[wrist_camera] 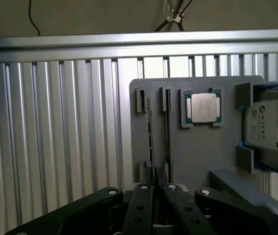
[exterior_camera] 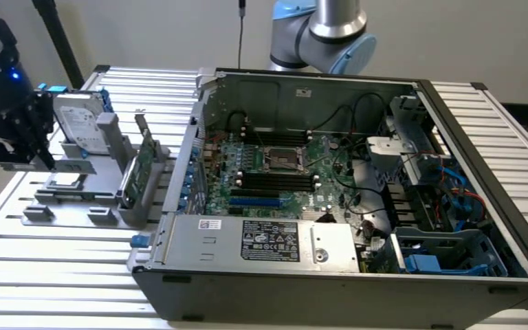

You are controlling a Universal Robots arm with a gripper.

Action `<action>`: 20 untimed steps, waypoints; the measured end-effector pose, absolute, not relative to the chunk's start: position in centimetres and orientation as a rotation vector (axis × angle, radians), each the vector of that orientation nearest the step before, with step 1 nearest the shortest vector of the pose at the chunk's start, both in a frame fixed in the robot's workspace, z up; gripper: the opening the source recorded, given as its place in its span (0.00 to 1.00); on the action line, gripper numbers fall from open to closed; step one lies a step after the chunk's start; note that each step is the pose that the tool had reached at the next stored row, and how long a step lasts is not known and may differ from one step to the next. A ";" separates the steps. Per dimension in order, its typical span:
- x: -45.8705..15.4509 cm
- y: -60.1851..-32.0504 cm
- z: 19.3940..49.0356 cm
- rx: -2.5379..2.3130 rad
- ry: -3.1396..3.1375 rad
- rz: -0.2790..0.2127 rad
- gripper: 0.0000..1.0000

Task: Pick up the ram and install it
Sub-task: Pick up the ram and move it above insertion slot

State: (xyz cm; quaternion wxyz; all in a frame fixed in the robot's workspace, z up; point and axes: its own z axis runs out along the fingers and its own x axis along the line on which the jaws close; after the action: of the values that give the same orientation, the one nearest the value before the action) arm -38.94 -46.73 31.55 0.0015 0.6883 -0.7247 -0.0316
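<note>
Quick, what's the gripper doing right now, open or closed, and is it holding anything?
Gripper: closed, tips around the middle of the ram; it grips the ram.

The ram, 1 long thin stick seen edge-on, dark chips bumping along its side, held on edge in the air above the gray holder, its middle pinched in my gripper, already lifted
</note>
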 end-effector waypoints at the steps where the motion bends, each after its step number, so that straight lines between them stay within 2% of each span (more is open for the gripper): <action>1: -38.5 -46.7 31.7 2.162 -2.274 -0.101 0.14; 9: -34.8 -46.7 32.8 2.168 -2.274 -0.114 0.14; 20: -29.8 -46.7 36.6 2.174 -2.278 -0.139 0.14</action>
State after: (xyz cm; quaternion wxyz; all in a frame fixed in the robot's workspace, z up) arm -29.85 -46.72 36.63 -0.0052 0.6898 -0.7226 -0.0441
